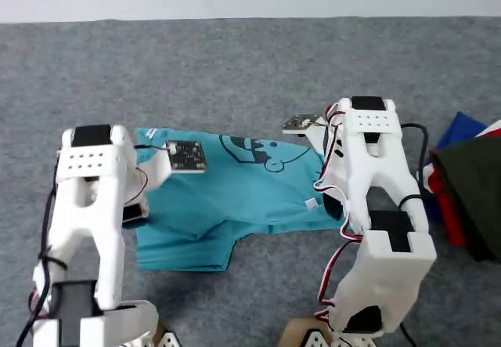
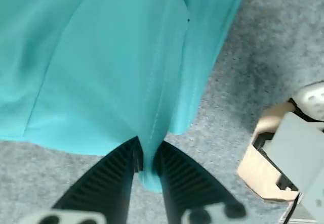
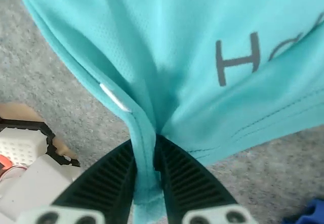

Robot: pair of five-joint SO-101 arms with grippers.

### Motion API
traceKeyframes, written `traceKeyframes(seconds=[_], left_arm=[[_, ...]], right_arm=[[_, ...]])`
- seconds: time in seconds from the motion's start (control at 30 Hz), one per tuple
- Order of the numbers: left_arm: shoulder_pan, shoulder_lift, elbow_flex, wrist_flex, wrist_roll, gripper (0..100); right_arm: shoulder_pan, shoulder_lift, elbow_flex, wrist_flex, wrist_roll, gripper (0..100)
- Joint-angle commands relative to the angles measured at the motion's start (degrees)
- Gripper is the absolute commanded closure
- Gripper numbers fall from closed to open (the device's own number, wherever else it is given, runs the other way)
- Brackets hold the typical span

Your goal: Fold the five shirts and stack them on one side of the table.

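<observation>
Turquoise shirt (image 1: 235,198), a dark graphic printed across it, grey letters elsewhere, on the speckled grey table (image 1: 235,65). At the edge, a pile (image 1: 470,182) — dark green, red, blue.

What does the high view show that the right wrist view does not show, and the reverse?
High view, not right wrist view: the left arm and the right arm standing over the work, the teal shirt's full outline, and a dark shirt and a red shirt heaped at the table's side.
Right wrist view, not high view: the right tool shut on the teal shirt's edge, its ribbed fingers, and grey letters on the cloth.
Both: the teal shirt, its white tag and the grey table.
</observation>
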Motion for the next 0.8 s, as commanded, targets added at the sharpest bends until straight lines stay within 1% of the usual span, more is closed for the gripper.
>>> traceKeyframes(seconds=[0.0, 0.13, 0.3, 0.47, 0.53, 0.63, 0.73, 0.77], left_arm=[[-0.5, -4.9, 2.0, 1.8, -1.1, 100], [-0.4, -7.2, 5.1, 1.8, -0.9, 100], [0.2, -12.4, 9.7, 1.8, -0.7, 100], [3.6, -16.3, 17.5, 1.8, -0.6, 100], [4.7, -16.4, 20.3, 1.8, 1.1, 100], [4.7, -16.4, 20.9, 1.6, 3.3, 100], [4.0, -16.4, 20.7, 1.5, 3.3, 99], [4.0, -16.4, 20.7, 1.5, 3.3, 97]], right_arm=[[1.5, -3.4, -0.1, -1.4, 0.7, 98.7], [3.0, -3.6, -0.4, -1.5, 2.1, 98.7], [2.9, -3.8, -0.4, -1.4, 2.2, 98.7], [2.7, -3.4, -0.1, -1.4, 2.3, 98.7], [2.9, -3.3, -0.1, -1.4, 2.3, 98.7], [2.7, -3.3, -0.1, -1.4, 2.3, 98.7], [2.4, -3.5, -0.4, -0.9, 2.2, 98.0], [2.2, -3.7, -0.4, -0.7, 2.1, 96.3]])
